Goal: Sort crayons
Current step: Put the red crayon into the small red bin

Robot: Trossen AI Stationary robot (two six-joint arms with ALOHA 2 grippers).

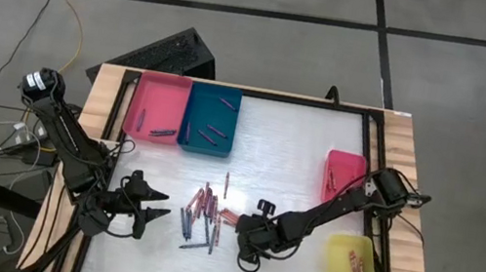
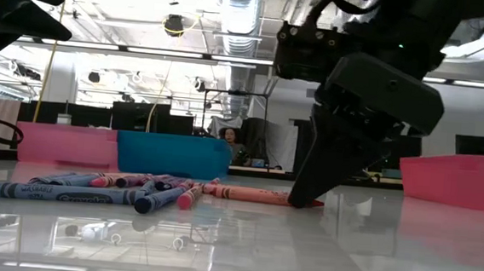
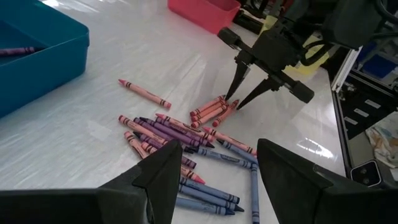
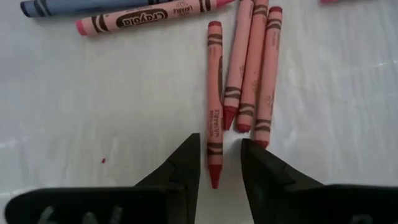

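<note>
A loose pile of red, pink, blue and purple crayons (image 1: 203,213) lies flat on the white table; it also shows in the left wrist view (image 3: 186,137) and the low view (image 2: 135,192). My right gripper (image 4: 219,163) is open, with its fingertips down at the pile's right edge. They stand on either side of the pointed end of one red crayon (image 4: 214,106), which lies beside three pink-red ones (image 4: 252,74). My left gripper (image 3: 214,168) is open and empty, above the table to the left of the pile.
A pink tray (image 1: 157,107) and a blue tray (image 1: 211,119) stand at the far left, each holding a few crayons. A red tray (image 1: 344,168) stands at the right. A yellow tray (image 1: 350,268) with crayons stands at the near right.
</note>
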